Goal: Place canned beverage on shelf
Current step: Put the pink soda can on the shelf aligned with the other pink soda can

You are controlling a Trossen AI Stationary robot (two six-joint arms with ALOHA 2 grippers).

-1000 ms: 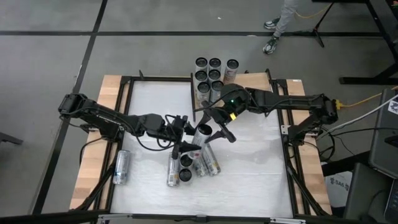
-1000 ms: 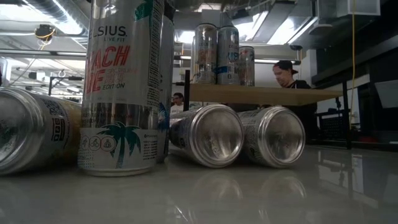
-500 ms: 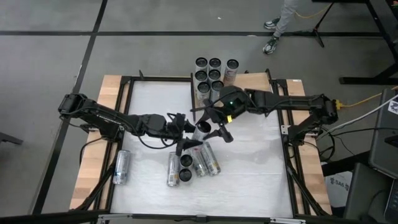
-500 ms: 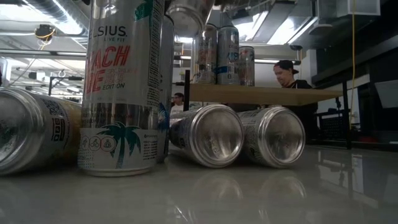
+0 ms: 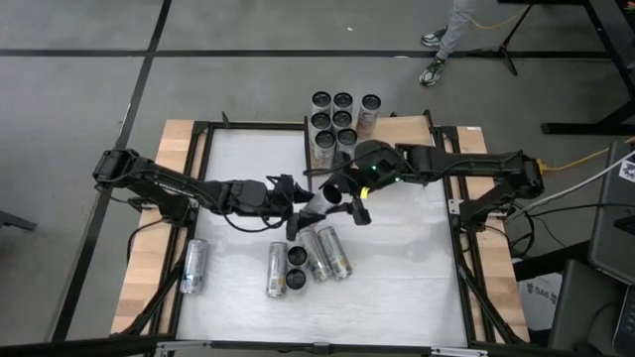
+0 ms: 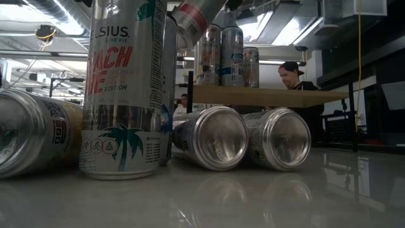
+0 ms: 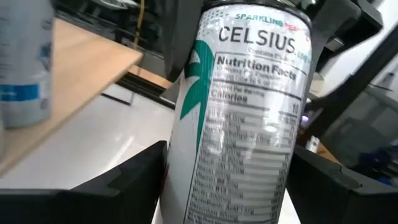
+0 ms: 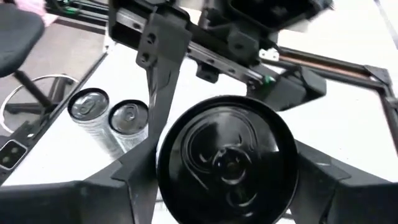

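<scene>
**Both hands on one can above the tabletop**

Nearest the front edge, at about 6 o'clock from the tabletop's (image 5: 397, 268) middle, a cluster of cans (image 5: 306, 263) sits: some lie on their sides, others stand upright. One more can (image 5: 194, 266) lies alone toward 8 o'clock, close to the left rail.

Just beyond the cluster, near the middle, a silver can (image 5: 317, 201) hangs tilted in the air. The left hand (image 5: 298, 210) comes in from 9 o'clock and is clamped on its lower body; its wrist view shows the label (image 7: 249, 118) filling the space between the two dark fingers (image 7: 121, 186). The right hand (image 5: 347, 198) reaches in from 3 o'clock, its fingers closed on the same can's upper end, and its wrist view looks straight onto the dark lid (image 8: 227, 158).

Farther off, at 12 o'clock, the shelf (image 6: 272, 96) carries a group of upright cans (image 5: 339, 119). The held can is short of it, lifted level with the cans up there.

Beyond the tabletop, a person (image 6: 292, 76) in a cap shows in the room.
</scene>
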